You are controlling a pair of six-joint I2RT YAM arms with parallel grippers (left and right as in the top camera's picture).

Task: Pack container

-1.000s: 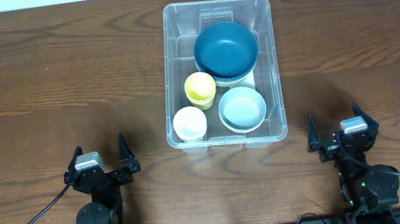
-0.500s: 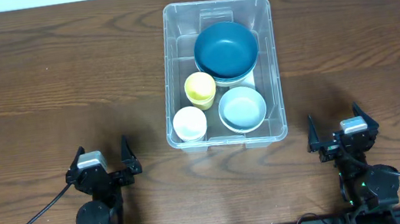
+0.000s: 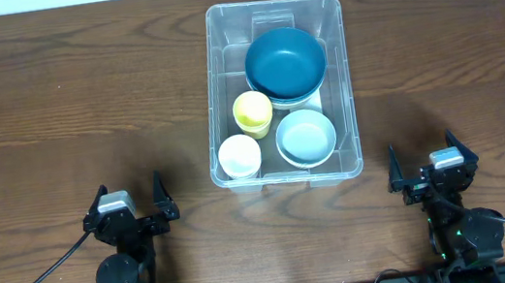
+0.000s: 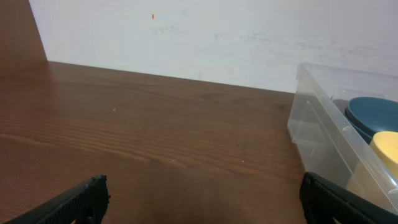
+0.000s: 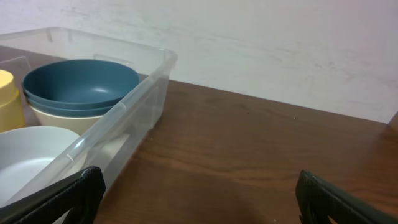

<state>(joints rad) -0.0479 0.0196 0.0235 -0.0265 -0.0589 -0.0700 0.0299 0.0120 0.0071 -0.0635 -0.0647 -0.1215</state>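
Container (image 3: 217,97) — dark-blue bowl (image 3: 285,62) inside

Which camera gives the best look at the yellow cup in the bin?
Overhead: it shows the yellow cup whole from above, inside the container, beside the dark blue bowl and the white cup. The left wrist view catches only part of it at the right edge; the right wrist view, a sliver at far left.

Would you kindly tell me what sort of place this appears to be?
Probably a robotics lab bench: a brown wood-grain table against a plain white wall, a black left arm and black right arm mounted at its near edge, and a clear rectangular plastic container set out for packing.
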